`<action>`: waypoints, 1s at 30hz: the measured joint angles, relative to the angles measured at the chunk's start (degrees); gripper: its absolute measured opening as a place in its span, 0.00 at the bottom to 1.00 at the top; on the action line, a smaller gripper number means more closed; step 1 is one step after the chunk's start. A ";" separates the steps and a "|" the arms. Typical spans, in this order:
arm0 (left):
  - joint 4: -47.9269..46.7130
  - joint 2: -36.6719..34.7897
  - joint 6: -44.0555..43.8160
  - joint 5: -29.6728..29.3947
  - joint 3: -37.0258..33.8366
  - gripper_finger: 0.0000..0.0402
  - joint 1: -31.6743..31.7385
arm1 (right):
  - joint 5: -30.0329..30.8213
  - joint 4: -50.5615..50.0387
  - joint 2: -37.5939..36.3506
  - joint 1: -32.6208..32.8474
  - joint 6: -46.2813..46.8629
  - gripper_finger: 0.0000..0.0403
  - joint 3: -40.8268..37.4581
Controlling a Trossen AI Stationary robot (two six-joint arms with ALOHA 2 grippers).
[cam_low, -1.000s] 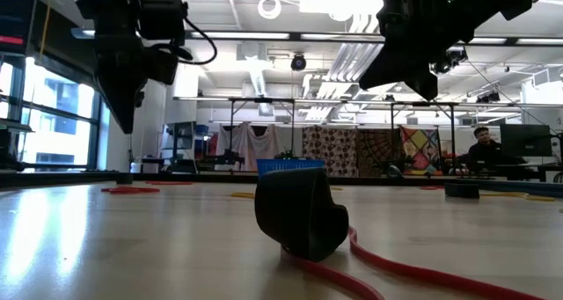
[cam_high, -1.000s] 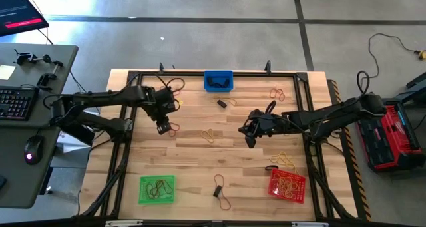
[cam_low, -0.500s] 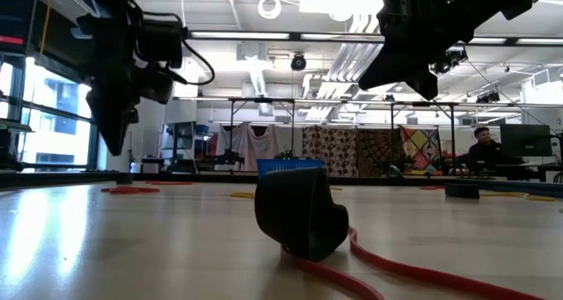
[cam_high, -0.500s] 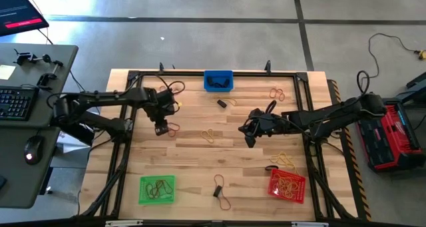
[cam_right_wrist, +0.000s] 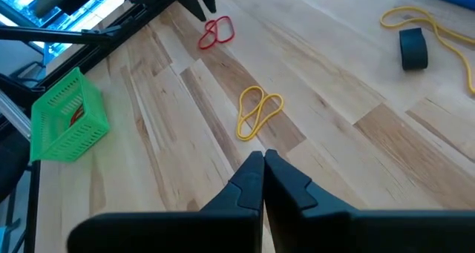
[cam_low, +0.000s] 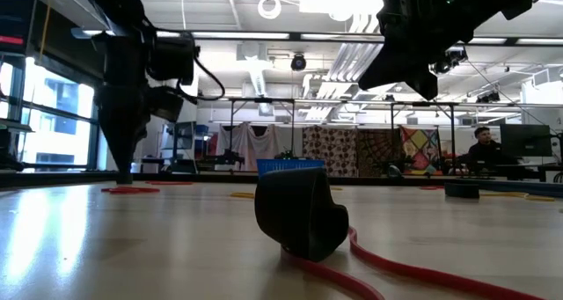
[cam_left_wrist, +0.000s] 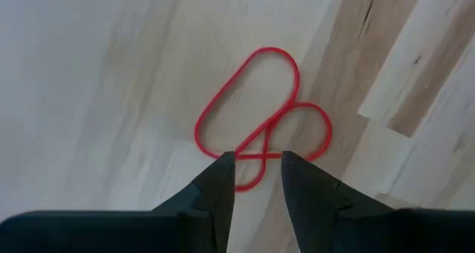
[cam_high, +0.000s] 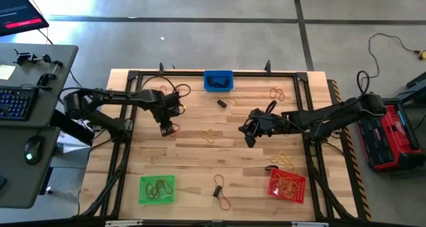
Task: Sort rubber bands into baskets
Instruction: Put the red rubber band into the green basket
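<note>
The left gripper (cam_left_wrist: 256,171) is down over a twisted red band (cam_left_wrist: 261,116) on the table's left half, its fingers a little apart astride the band's near loop and holding nothing. The right gripper (cam_right_wrist: 263,168) hangs mid-table with fingers pressed together and empty, a yellow band (cam_right_wrist: 257,110) lying on the wood beyond it. The blue basket (cam_high: 218,80) sits at the far edge, the green basket (cam_high: 158,190) near left, the red basket (cam_high: 287,184) near right.

The high view looks straight down on the whole table (cam_high: 200,154). The low view sits at table-top height, facing level across it into the room. Each wrist view looks past its own fingers — the left close above a red rubber band (cam_left_wrist: 260,112), which the right wrist view shares at 12 o'clock.
</note>
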 joint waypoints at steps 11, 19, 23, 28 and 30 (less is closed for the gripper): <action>3.25 5.87 5.69 -0.46 0.04 0.26 -4.21 | 0.02 0.00 0.00 0.00 0.13 0.00 0.00; 3.77 8.13 11.19 -2.28 0.26 0.26 -6.51 | 0.02 0.00 0.00 0.00 0.00 0.00 0.00; 4.04 8.22 13.76 -4.79 0.22 0.25 -7.83 | 0.04 0.00 0.00 0.00 -0.03 0.00 0.00; 4.42 8.30 16.06 -7.79 0.17 0.11 -9.12 | 0.05 -0.02 0.00 0.00 -0.55 0.00 0.00; 4.60 8.18 15.21 -8.35 0.15 0.04 -9.60 | 0.08 -0.02 0.00 0.00 -1.25 0.00 0.00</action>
